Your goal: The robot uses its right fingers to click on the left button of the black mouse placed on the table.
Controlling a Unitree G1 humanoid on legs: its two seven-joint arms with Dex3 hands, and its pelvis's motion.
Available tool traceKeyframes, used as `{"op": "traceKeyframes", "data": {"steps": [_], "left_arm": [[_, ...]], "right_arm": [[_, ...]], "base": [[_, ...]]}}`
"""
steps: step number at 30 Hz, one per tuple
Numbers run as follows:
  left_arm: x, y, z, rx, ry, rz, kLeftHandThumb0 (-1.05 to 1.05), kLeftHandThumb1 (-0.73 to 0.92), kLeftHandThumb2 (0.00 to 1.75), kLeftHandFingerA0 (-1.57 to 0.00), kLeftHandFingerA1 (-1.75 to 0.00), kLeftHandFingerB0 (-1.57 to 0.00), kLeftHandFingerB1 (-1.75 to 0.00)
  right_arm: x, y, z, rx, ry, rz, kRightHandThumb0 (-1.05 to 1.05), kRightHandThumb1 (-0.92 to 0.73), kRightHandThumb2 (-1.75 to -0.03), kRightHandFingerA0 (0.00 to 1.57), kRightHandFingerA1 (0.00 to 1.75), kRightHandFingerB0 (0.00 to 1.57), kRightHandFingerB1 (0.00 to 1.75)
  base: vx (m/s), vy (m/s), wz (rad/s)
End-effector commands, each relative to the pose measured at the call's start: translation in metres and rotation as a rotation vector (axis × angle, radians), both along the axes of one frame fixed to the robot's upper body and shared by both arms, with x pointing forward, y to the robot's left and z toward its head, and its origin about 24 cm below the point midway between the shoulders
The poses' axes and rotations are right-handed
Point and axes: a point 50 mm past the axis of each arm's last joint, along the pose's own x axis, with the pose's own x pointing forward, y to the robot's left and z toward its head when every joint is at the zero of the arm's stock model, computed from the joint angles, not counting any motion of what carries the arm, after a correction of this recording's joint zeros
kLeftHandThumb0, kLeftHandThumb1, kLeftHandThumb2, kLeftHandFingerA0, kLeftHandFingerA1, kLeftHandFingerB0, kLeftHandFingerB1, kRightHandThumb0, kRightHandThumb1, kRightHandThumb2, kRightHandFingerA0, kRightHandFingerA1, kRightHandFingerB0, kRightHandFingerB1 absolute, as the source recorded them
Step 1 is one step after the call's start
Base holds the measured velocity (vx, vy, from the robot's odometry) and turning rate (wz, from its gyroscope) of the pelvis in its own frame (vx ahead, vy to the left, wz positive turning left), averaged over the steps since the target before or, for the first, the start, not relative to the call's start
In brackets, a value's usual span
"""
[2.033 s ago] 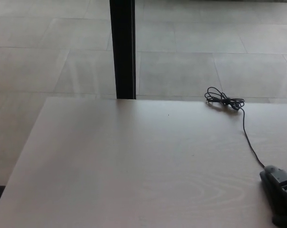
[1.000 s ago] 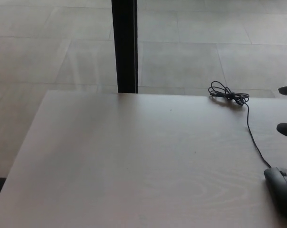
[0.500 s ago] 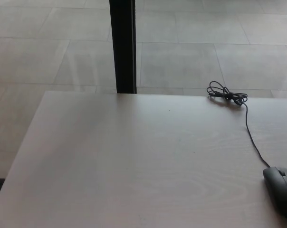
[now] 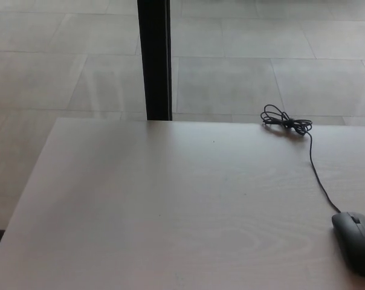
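A black corded computer mouse (image 4: 356, 240) lies at the pale wooden table's (image 4: 158, 211) right edge. Its thin black cable (image 4: 315, 172) runs to a coiled bundle. Neither robot hand shows, so their state cannot be told.

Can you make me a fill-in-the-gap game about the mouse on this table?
1. The black mouse sits near the table's ___ edge as the robot sees it.
2. Its cable ends in a ___ bundle near the table's far edge.
3. The number of robot hands showing is ___.
4. Behind the table stands a ___ post.

Missing words: right; coiled; zero; black
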Motion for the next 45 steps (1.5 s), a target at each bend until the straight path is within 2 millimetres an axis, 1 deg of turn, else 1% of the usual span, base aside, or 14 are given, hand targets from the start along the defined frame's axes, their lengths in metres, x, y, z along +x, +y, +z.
{"op": "traceKeyframes", "data": {"steps": [1,6,7,9,11,13,16,19,20,21,26,28,37,45], "left_arm": [[-0.004,0.001,0.001,0.019,-0.004,0.0,-0.69,0.87,0.67,-0.82,-0.57,-0.65,-0.48],[0.0,-0.001,-0.001,0.004,0.014,-0.014,-0.73,0.73,1.11,-0.65,-0.65,-0.51,-0.58],[0.001,-0.001,-0.002,-0.016,-0.002,0.007,-0.8,0.92,0.69,-0.71,-0.54,-0.52,-0.43],[0.001,-0.003,-0.003,-0.024,-0.004,-0.006,-0.8,0.78,1.15,-0.55,-0.63,-0.35,-0.54],[0.002,-0.002,-0.002,-0.026,-0.014,-0.019,-0.81,0.78,1.17,-0.47,-0.62,-0.26,-0.5],[0.005,-0.001,-0.001,-0.033,-0.027,-0.007,-0.85,0.92,0.79,-0.47,-0.51,-0.29,-0.39],[0.006,0.0,0.0,-0.031,-0.028,0.0,-0.83,0.92,0.78,-0.49,-0.5,-0.3,-0.37],[0.004,-0.001,-0.002,-0.05,-0.042,0.003,-0.84,0.92,0.76,-0.48,-0.52,-0.34,-0.39],[0.002,-0.002,-0.003,-0.05,-0.032,0.0,-0.83,0.92,0.77,-0.48,-0.52,-0.34,-0.41],[0.001,-0.002,-0.004,-0.057,-0.029,0.004,-0.83,0.92,0.77,-0.46,-0.52,-0.31,-0.4],[-0.003,-0.004,-0.006,-0.031,0.03,-0.026,-0.9,0.8,0.88,-0.46,-0.55,-0.32,-0.45],[-0.005,-0.005,-0.008,-0.031,0.056,-0.024,-0.86,0.92,0.72,-0.48,-0.52,-0.36,-0.4],[-0.011,-0.009,-0.014,-0.091,0.036,-0.022,-0.94,0.77,0.85,-0.37,-0.54,-0.25,-0.41],[-0.008,-0.01,-0.013,-0.102,0.016,-0.067,-0.97,0.92,0.74,-0.3,-0.54,-0.2,-0.33]], "right_arm": [[-0.066,-0.029,-0.065,0.425,-0.113,-0.179,-0.89,-0.73,-1.1,0.52,0.63,0.21,0.49],[-0.099,-0.021,-0.119,0.679,-0.248,-0.34,-0.88,-0.92,-0.67,0.54,0.46,0.23,0.38],[-0.102,-0.018,-0.126,0.742,-0.286,-0.366,-0.86,-0.92,-0.68,0.45,0.47,0.17,0.38],[-0.108,-0.015,-0.137,0.776,-0.266,-0.405,-0.87,-0.76,-1.1,1.1,1.22,0.31,0.54],[-0.111,-0.009,-0.153,0.852,-0.247,-0.451,-0.89,-0.92,-0.72,1.19,1.33,0.43,0.49],[-0.112,-0.008,-0.16,0.864,-0.261,-0.478,-0.88,-0.92,-0.76,0.52,0.52,0.31,0.43],[-0.117,-0.007,-0.164,0.908,-0.308,-0.488,-0.9,-0.76,-1.15,0.94,0.86,0.39,0.58],[-0.124,-0.007,-0.17,0.936,-0.313,-0.484,-0.9,-0.92,-0.71,0.47,0.43,0.27,0.4],[-0.125,-0.008,-0.173,0.938,-0.307,-0.485,-0.92,-0.76,-1.12,0.46,0.57,0.16,0.48],[-0.127,-0.008,-0.176,0.942,-0.295,-0.486,-0.91,-0.92,-0.69,0.49,0.47,0.22,0.39],[-0.136,-0.005,-0.19,0.89,-0.178,-0.458,-0.88,-0.76,-1.13,0.47,0.57,0.22,0.48],[-0.136,-0.002,-0.195,0.877,-0.135,-0.433,-0.88,-0.91,-0.68,0.43,0.39,0.3,0.35],[-0.138,0.007,-0.212,0.92,0.007,-0.369,-0.93,-0.73,-1.13,0.64,0.7,0.2,0.51],[-0.139,0.014,-0.222,0.981,0.036,-0.359,-0.88,-0.91,-0.73,0.3,0.45,0.15,0.4]], "base": [[0.0,0.0,0.0],[0.0,0.0,0.0],[0.0,0.0,0.0],[0.0,0.0,0.0],[0.0,0.0,0.0],[0.0,0.0,0.0],[0.0,0.0,0.0],[0.0,0.0,0.0],[0.0,0.0,0.0],[0.0,0.0,0.0],[0.0,0.0,0.0],[0.0,0.0,0.0],[0.0,0.0,0.0],[0.0,0.0,0.0]]}}
